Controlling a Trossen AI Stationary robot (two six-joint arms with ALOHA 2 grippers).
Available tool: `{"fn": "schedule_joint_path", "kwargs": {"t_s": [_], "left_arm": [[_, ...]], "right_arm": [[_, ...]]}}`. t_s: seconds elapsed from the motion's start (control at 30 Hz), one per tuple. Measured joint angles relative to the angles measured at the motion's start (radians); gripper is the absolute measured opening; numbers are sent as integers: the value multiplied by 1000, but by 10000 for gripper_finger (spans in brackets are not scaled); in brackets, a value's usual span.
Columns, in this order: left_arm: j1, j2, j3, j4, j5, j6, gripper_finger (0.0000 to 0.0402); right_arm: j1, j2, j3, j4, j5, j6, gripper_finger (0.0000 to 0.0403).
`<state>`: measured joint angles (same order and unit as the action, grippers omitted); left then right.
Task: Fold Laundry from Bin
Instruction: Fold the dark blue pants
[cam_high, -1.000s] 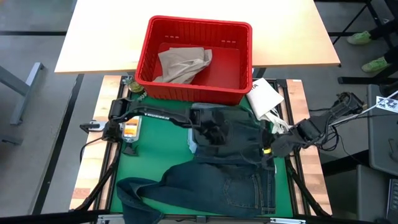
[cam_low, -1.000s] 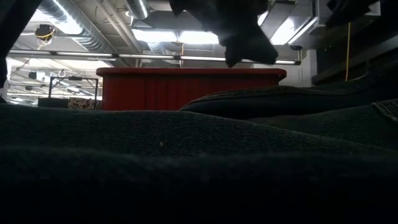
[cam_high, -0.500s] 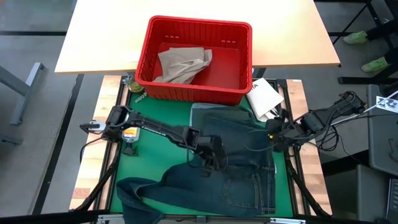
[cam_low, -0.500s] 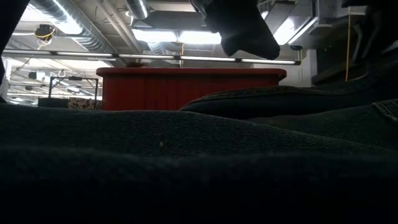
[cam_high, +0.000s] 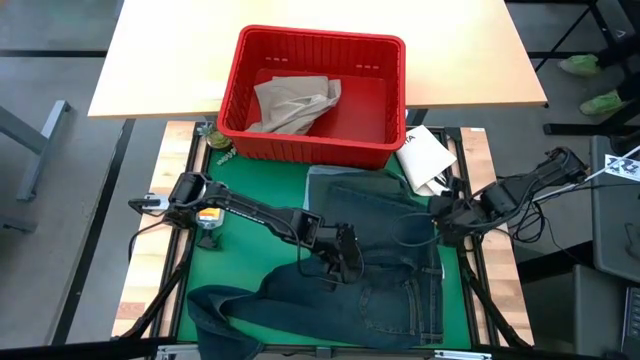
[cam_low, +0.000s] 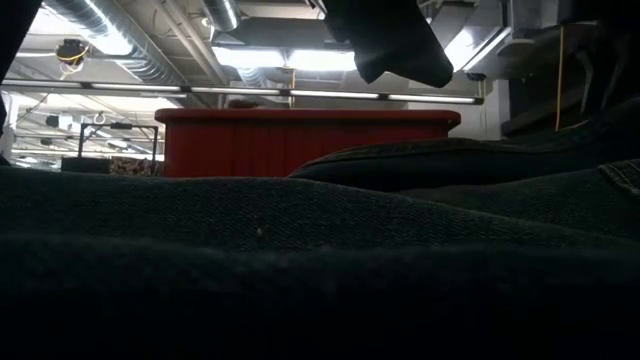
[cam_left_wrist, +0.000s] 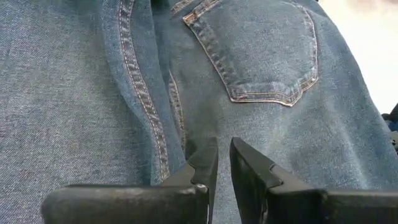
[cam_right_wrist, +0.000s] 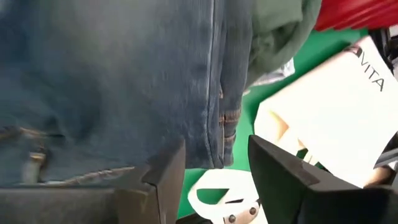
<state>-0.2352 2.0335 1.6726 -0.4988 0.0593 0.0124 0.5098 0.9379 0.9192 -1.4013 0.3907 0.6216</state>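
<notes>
My left pincer sits low on the denim jeans spread across the green mat at the near side of the worktop. Its fingers are nearly closed, a thin gap between the tips over the seat seam, beside a back pocket; I cannot tell whether any cloth is pinched. My right pincer waits at the jeans' right edge, fingers apart and holding nothing, near a white packet. Farther off, the red bin holds tan khaki trousers.
</notes>
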Motion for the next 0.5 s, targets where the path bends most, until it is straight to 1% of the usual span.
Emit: {"fn": "schedule_joint_path", "kwargs": {"t_s": [0.17, 0.37, 0.43, 0.5], "left_arm": [[-11, 0, 0, 2, 0, -1, 39], [-22, 0, 0, 7, 0, -1, 39], [-22, 0, 0, 7, 0, -1, 39], [-22, 0, 0, 7, 0, -1, 39]], "right_arm": [[0, 0, -82, 41, -18, 1, 175], [0, 0, -141, 124, -25, -15, 174], [0, 0, -158, 154, -40, -33, 168], [0, 0, -167, 171, -45, -48, 152]]}}
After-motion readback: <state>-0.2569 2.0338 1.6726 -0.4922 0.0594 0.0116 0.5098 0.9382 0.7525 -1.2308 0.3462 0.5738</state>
